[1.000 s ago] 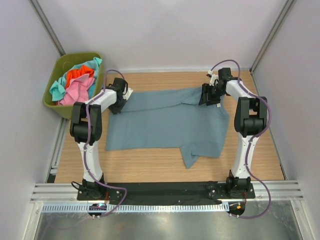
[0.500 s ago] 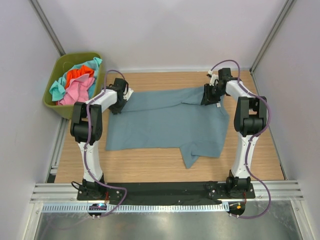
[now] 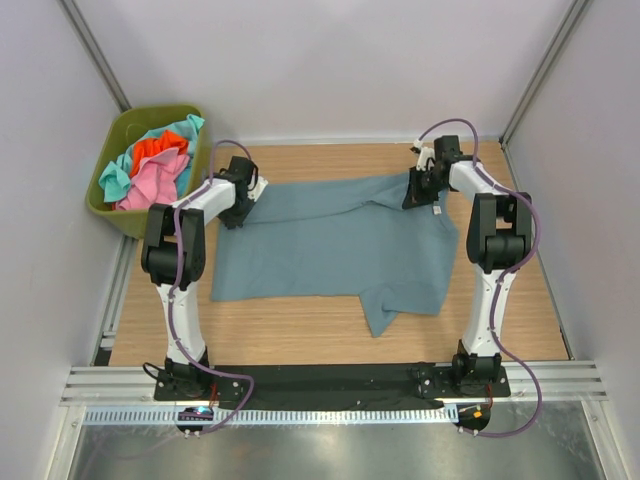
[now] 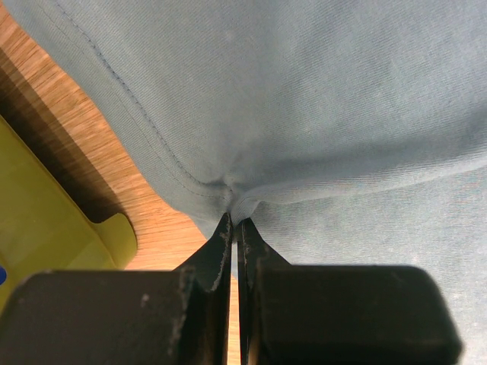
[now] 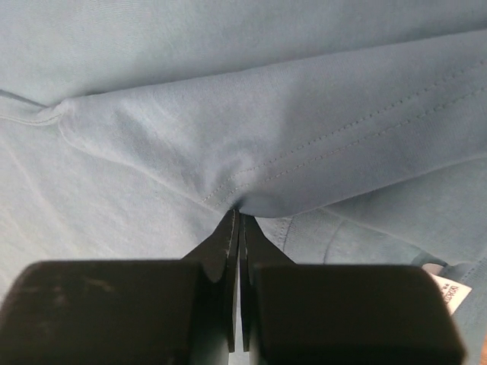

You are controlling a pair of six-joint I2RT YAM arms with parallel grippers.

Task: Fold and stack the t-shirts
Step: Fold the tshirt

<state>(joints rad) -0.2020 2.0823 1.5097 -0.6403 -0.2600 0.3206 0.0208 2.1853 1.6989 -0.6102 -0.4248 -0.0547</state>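
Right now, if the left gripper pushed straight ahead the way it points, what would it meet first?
The slate-blue t-shirt: the left gripper is shut on its edge, and only more of that cloth shows ahead.

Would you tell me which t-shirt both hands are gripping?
The slate-blue t-shirt, spread on the table: the left hand and right hand each pinch a fold in it. The pink t-shirt, orange-red t-shirt and turquoise t-shirt lie bunched in the olive-green bin.

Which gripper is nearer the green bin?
Left. The left gripper pinches the blue shirt right beside the bin; the right gripper pinches the shirt far off on the opposite side.
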